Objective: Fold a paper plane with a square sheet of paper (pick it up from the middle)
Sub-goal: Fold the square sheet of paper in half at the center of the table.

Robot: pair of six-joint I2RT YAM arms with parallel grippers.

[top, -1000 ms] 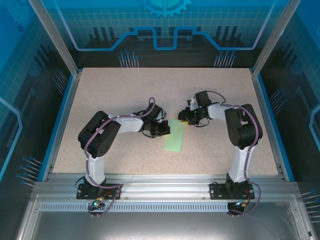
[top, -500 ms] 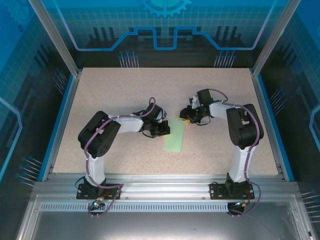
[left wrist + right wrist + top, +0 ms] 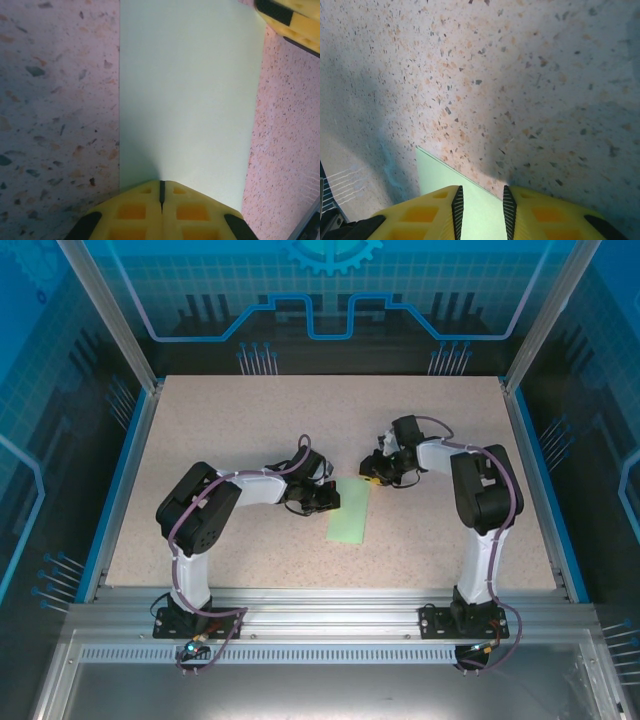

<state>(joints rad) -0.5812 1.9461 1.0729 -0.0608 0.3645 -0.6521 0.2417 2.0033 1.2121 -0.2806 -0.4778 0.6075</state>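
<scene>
The pale mint-green sheet of paper point(image 3: 349, 512) lies flat on the speckled table as a narrow rectangle, long side running away from me. A paper plane is out of view. My left gripper point(image 3: 333, 500) is shut, its yellow tips point(image 3: 161, 182) resting on the sheet point(image 3: 190, 90) at the middle of its left long edge. My right gripper point(image 3: 368, 477) hovers low at the sheet's far end. Its jaws point(image 3: 480, 197) stand open a finger's width, straddling the paper's far edge close to its corner point(image 3: 440, 172). One of its yellow fingers point(image 3: 290, 20) shows in the left wrist view.
The tabletop point(image 3: 250, 430) is bare speckled stone with blue rails along its left point(image 3: 120, 480) and right point(image 3: 540, 480) sides. A metal frame point(image 3: 320, 605) with the arm bases runs along the near edge.
The right arm's wrist has shifted very slightly at the sheet's far end. The left arm and the paper have stayed where they were.
</scene>
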